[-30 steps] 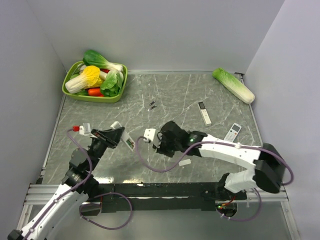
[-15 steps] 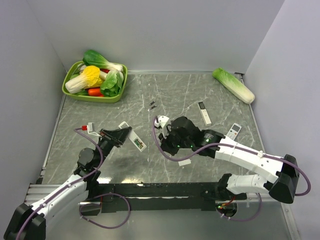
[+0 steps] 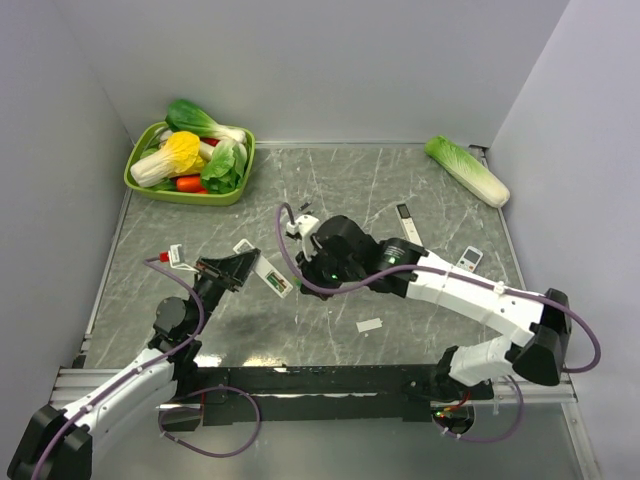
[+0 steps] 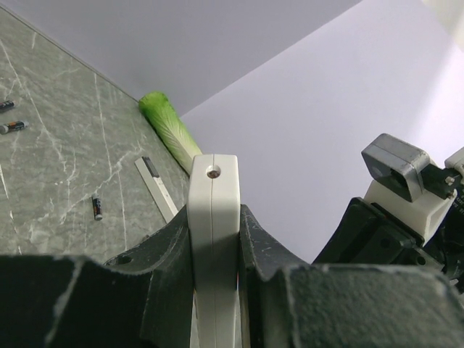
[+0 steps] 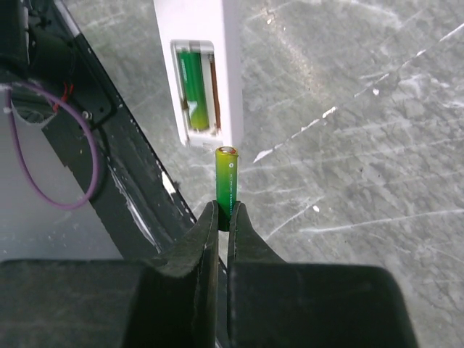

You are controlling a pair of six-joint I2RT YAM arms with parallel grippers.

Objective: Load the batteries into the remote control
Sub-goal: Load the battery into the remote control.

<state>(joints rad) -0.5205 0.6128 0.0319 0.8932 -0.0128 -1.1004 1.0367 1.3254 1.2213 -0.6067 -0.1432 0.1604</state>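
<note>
My left gripper (image 3: 248,266) is shut on the long white remote control (image 3: 264,270) and holds it off the table. In the left wrist view the remote (image 4: 214,217) stands edge-on between the fingers. My right gripper (image 3: 305,268) is shut on a green battery (image 5: 225,185), which points at the remote's end (image 5: 199,65). The battery's tip is just short of the open recess. A second green battery (image 5: 194,90) lies inside that recess. In the right wrist view my right gripper (image 5: 223,217) pinches the battery's lower end.
A white remote with a black end (image 3: 409,225) and a shorter white remote (image 3: 465,263) lie at the right. Three dark cells (image 3: 305,208) lie mid-table. A small white cover (image 3: 369,325) lies near the front. A green basket (image 3: 140,185) of vegetables stands back left, a cabbage (image 3: 467,170) back right.
My right arm has swung left and away from me with the battery, up to the remote's end. My left gripper has shifted the remote slightly to the right.
</note>
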